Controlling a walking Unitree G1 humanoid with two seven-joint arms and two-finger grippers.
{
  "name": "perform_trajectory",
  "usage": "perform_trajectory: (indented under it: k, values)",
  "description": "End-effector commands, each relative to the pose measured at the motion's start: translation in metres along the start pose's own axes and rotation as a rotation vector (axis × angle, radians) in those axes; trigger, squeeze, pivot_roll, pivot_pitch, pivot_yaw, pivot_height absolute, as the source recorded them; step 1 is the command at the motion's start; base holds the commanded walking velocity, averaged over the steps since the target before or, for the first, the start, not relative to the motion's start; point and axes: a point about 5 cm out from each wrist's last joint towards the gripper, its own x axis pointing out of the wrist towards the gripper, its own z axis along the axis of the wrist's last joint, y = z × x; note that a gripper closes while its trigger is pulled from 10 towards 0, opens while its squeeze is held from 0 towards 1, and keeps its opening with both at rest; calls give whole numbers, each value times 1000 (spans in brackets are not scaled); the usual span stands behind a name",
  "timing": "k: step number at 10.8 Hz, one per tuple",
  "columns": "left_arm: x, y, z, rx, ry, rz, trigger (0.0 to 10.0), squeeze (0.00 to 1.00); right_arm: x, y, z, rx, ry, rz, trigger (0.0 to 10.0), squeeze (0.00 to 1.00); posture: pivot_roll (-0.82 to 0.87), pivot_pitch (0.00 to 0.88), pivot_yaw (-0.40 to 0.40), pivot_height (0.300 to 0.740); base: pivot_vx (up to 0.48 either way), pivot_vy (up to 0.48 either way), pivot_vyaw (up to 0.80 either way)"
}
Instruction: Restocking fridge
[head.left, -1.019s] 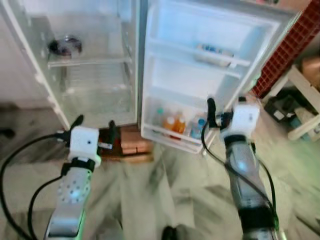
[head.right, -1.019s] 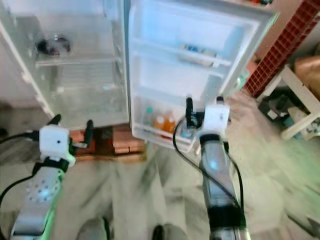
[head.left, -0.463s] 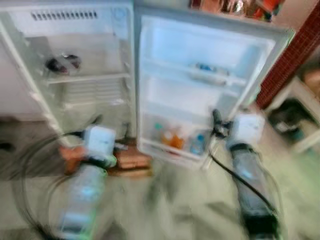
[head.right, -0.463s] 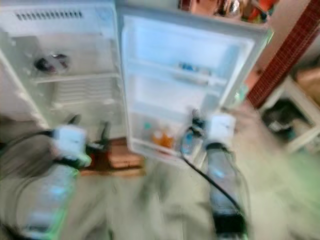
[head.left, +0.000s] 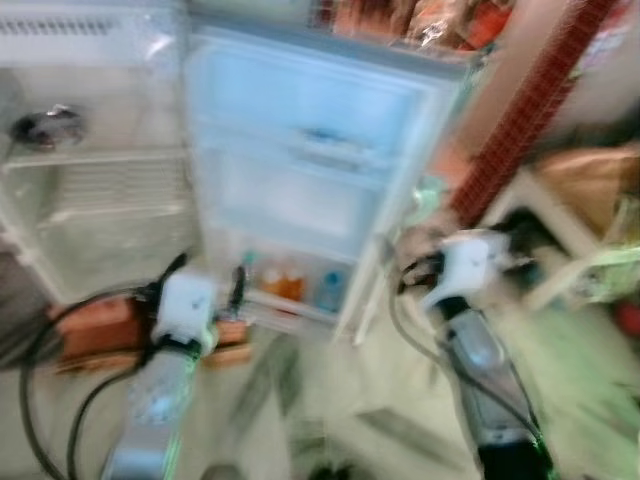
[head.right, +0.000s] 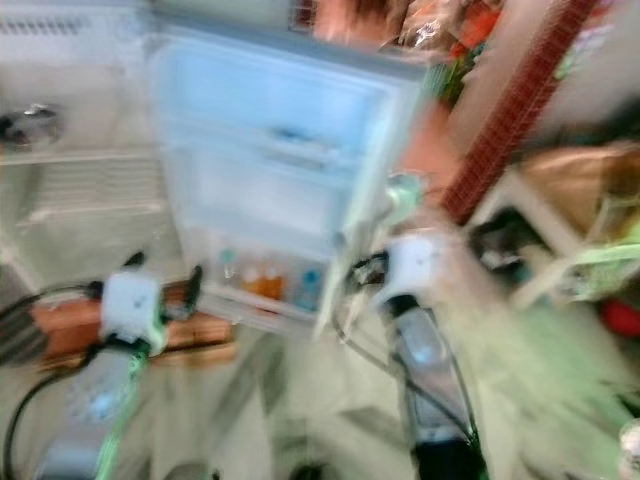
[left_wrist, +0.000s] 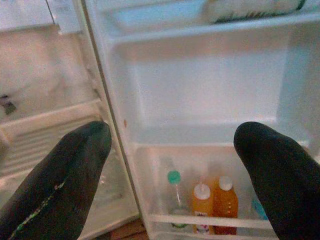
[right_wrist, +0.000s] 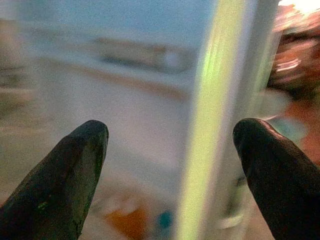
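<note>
Fridge (head.left: 90, 200) stands open, so you can load its door (left_wrist: 200, 100), where bottles (left_wrist: 212, 200) already sit in the lowest shelf. Your left gripper (left_wrist: 170, 165) and right gripper (right_wrist: 170, 165) both gape empty, nothing yet carried.

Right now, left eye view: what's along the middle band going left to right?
Fridge shelf → open fridge door → red brick wall → white table. Lower down, the left gripper sits left of the door's bottles, the right gripper right of them.
</note>
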Motion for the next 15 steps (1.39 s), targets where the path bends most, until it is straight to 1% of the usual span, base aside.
perform_trajectory:
  k: [1, 2, 3, 4, 5, 6, 7, 8, 9, 10, 11, 12, 14, 15]
  values:
    - [0, -8, 4, -10, -20, -24, 10000, 0, -6, -1, 0, 36, 42, 112, 10000, 0, 169, 63, -85, 740, 0, -480, 0]
    - [-2, -7, 1, 5, -6, -18, 10000, 0, -11, -8, -4, -3, 73, 161, 10000, 0, 171, 65, -84, 740, 0, -472, 0]
    - [-1, -4, 0, 1, 1, 7, 10000, 0, -6, -22, 2, -37, 40, 84, 10000, 0, 175, 66, -81, 740, 0, -450, 500]
    - [-1, 0, -3, -2, 23, 27, 10000, 0, 0, -29, 9, -55, 7, -9, 10000, 0, 178, 65, -82, 740, 0, -442, 800]
    - [-1, 2, -5, 9, 32, 33, 10000, 0, 2, -33, 10, -89, 11, -79, 10000, 0, 180, 56, -79, 740, 0, -442, 800]
    - [-1, 3, -7, -5, 38, 47, 10000, 0, 1, -30, 10, -24, -1, -91, 10000, 0, 178, 50, -75, 740, 0, -341, 800]
    - [-1, 5, -8, -42, 39, 80, 10000, 0, -1, -27, 4, -22, 19, -101, 10000, 0, 175, 48, -70, 740, 0, 0, 413]
    - [0, 4, -8, -38, 42, 76, 10000, 0, -5, -26, -2, -7, 27, -120, 10000, 0, 169, 48, -65, 740, 0, 0, 0]
    - [0, 5, -6, -50, 26, 71, 10000, 0, -9, -21, -3, -12, 18, -114, 10000, 0, 162, 44, -65, 740, 0, 0, 0]
    - [0, 5, -7, -52, 31, 73, 10000, 0, -9, -21, -3, -28, 15, -132, 10000, 0, 160, 40, -66, 740, 262, 0, 744]
    - [0, 5, -8, -53, 32, 73, 10000, 0, -9, -21, -2, -21, 10, -139, 10000, 0, 157, 32, -66, 740, 371, 0, 606]
    - [2, 5, -9, -58, 35, 78, 10000, 0, -6, -22, 1, -41, -1, -148, 10000, 0, 156, 32, -68, 740, 379, 0, 425]
    - [2, 6, -10, -65, 35, 80, 10000, 0, -2, -31, 9, -72, -27, -216, 10000, 0, 157, 35, -71, 740, 401, 0, 0]
    - [1, 6, -11, -69, 36, 80, 10000, 0, -1, -34, 10, -71, -30, -231, 10000, 0, 157, 35, -71, 740, 416, 0, 0]
